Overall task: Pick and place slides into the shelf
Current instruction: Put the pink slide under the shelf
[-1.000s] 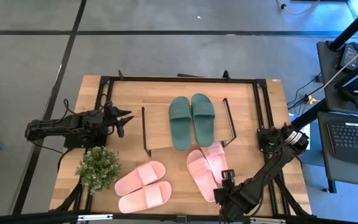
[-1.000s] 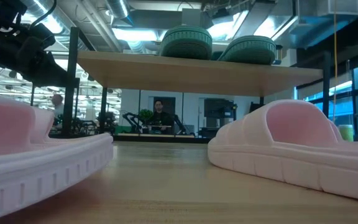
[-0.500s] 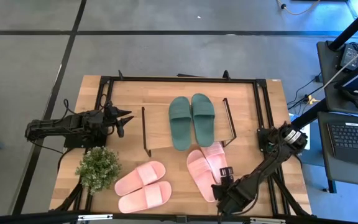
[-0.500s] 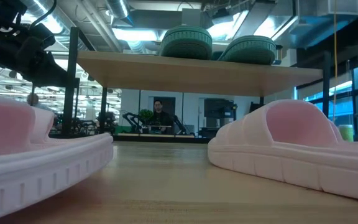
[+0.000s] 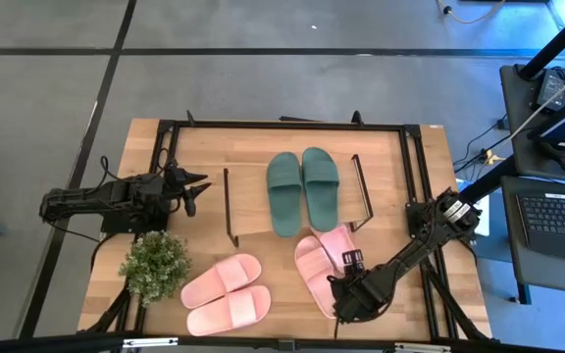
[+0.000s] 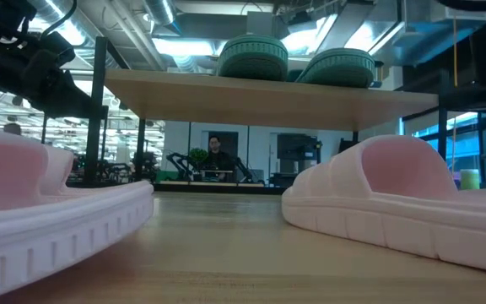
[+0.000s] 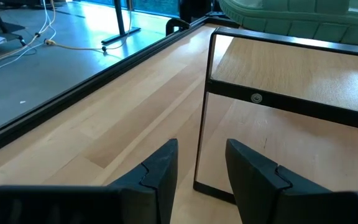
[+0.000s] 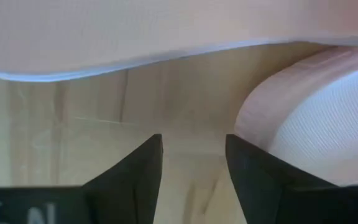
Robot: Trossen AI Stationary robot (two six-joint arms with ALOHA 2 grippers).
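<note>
Two dark green slides lie side by side on the shelf's plank top; the low view shows them on the plank. One pink pair lies on the table at the near left. Another pink pair lies in front of the shelf. My right gripper hangs open, pointing down, at that pair's near end; its wrist view shows a pink slide beside the gap. My left gripper waits open left of the shelf.
A small potted plant stands at the table's near left. The shelf's black wire legs rise right before my left gripper. A black frame runs along the table's far and side edges. People show in the room beyond.
My right gripper has moved toward the table's far edge, sinking toward the near end of the pink pair in front of the shelf. Its fingers have stayed open. No slide has moved.
</note>
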